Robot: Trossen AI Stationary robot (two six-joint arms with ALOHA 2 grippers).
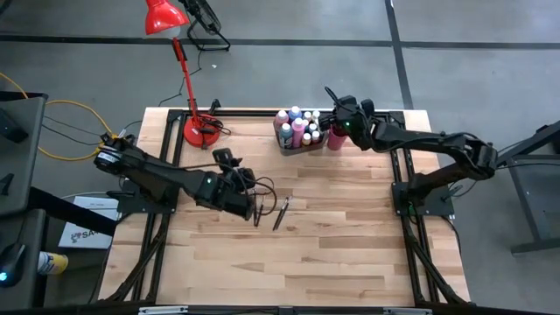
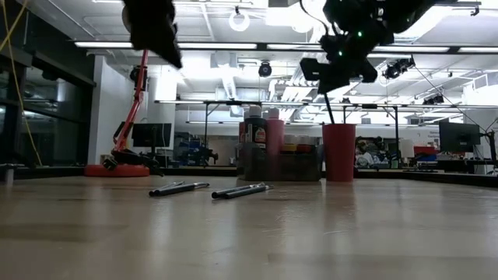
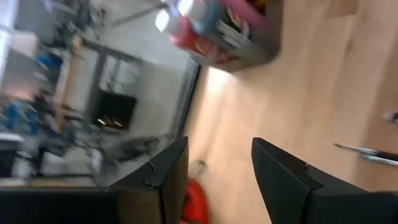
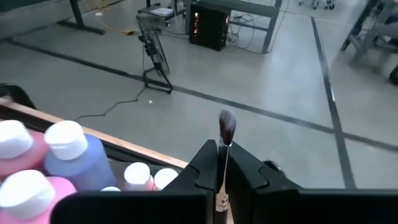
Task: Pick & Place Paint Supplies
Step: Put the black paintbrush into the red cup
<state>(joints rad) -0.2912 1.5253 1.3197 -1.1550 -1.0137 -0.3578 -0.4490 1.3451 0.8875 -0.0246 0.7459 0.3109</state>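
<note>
High view: the paint bottles (image 1: 297, 128) stand packed in the bin (image 1: 288, 145) at upper centre of the frame, so that share of the job looks done. The right gripper (image 1: 335, 120), above the red cup (image 1: 336, 138) just right of the bin, is clamped on a brush (image 4: 225, 127), bristles up between its fingers in the right wrist view. Four brushes (image 1: 270, 212) lie loose on the table (image 1: 350, 254) at centre, not yet collected. The left gripper (image 1: 248, 203) is raised off the table just left of them, fingers parted and holding nothing.
</note>
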